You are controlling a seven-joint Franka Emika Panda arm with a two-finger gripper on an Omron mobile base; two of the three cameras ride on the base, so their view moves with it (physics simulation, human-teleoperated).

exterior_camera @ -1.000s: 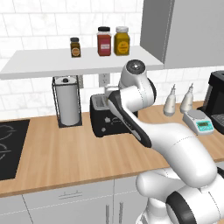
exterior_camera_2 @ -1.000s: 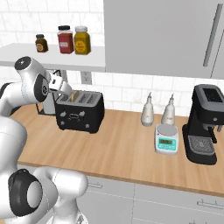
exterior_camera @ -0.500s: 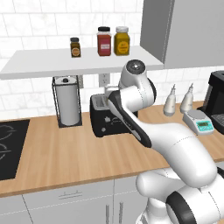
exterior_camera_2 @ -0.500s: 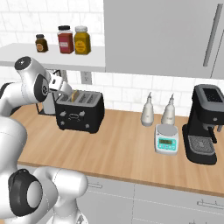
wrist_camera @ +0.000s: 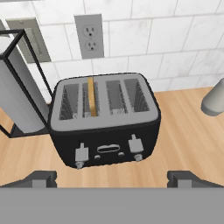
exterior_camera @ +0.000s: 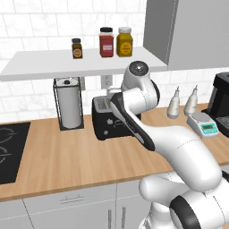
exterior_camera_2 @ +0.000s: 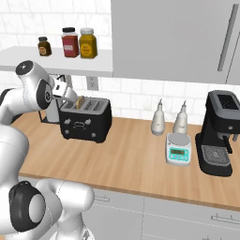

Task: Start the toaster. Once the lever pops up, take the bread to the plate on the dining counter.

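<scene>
Four slots are seen in the grey top of the toaster point(wrist_camera: 104, 124), and the bread point(wrist_camera: 91, 96) is stood on edge in the second slot from the toaster's left end as the hand view frames it, with its tan top edge showing just above the opening. Two levers and two small knobs are carried on the toaster's black front face, with a small white-marked panel between them. The gripper point(wrist_camera: 112, 177) is held above and in front of the toaster, its two dark tips spread wide apart with nothing between them and clear of the toaster's front. The toaster is set on the wood worktop point(exterior_camera: 67, 156) against the tiled wall, below a wall outlet point(wrist_camera: 90, 36). A paper towel roll point(exterior_camera: 69, 108) in a black wire stand is placed just beside the toaster, on its outer side. On the toaster's other side, two grey bottles point(exterior_camera_2: 169, 120), a small scale point(exterior_camera_2: 178, 150) and a black coffee machine point(exterior_camera_2: 219, 132) are lined along the worktop, each farther from the toaster. Three jars point(exterior_camera_2: 68, 43) are stood on the shelf above the toaster.
</scene>
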